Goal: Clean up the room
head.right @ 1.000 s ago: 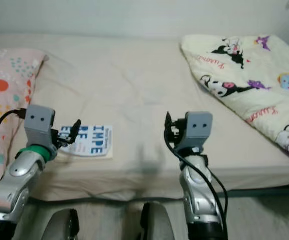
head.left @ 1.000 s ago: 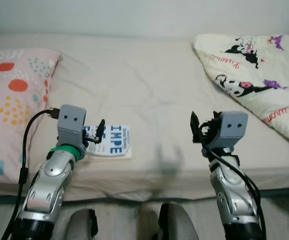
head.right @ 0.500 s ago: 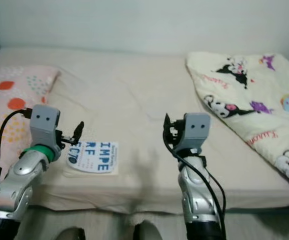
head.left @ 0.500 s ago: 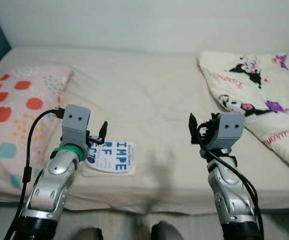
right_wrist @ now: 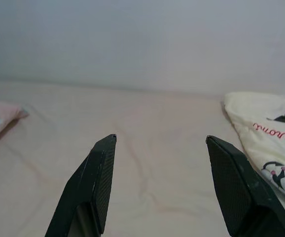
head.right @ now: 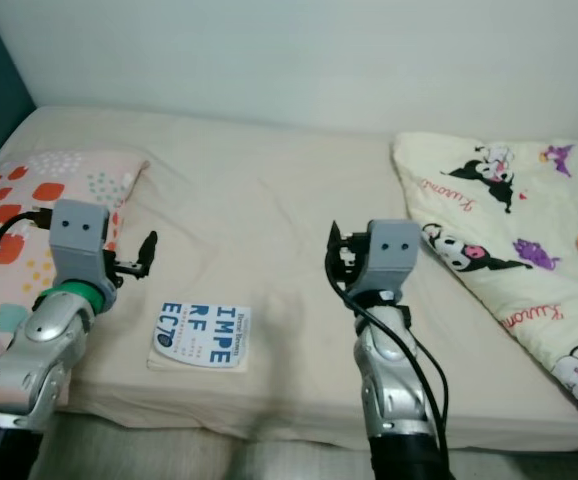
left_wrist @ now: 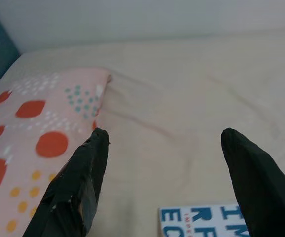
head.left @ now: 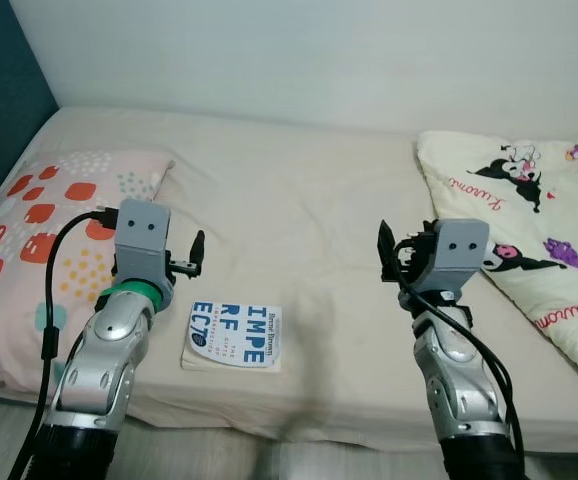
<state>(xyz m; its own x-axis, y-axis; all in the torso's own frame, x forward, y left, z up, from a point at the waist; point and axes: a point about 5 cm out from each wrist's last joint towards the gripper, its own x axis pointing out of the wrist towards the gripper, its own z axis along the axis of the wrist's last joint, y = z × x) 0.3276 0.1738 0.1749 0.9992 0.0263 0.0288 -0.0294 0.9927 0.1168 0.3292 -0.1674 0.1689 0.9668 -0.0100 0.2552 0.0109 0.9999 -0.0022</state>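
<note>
One bed (head.left: 299,200) carries everything: a cartoon-print blanket (head.left: 529,210) at its right edge, a spotted pillow (head.left: 39,230) at its left edge, a blue-lettered book (head.left: 233,337) flat near the front edge. Left gripper (left_wrist: 164,185) hovers spread above the book's far side, empty. Right gripper (right_wrist: 160,185) hovers spread mid-bed, empty.

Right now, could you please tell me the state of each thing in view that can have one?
left gripper: open, empty, held above the bed
right gripper: open, empty, held above the bed
book: closed, lying flat near the bed's front edge
pillow: lying flat at the bed's left end
blanket: lying flat, fairly smooth, on the bed's right side
bed: sheet lightly wrinkled
</note>
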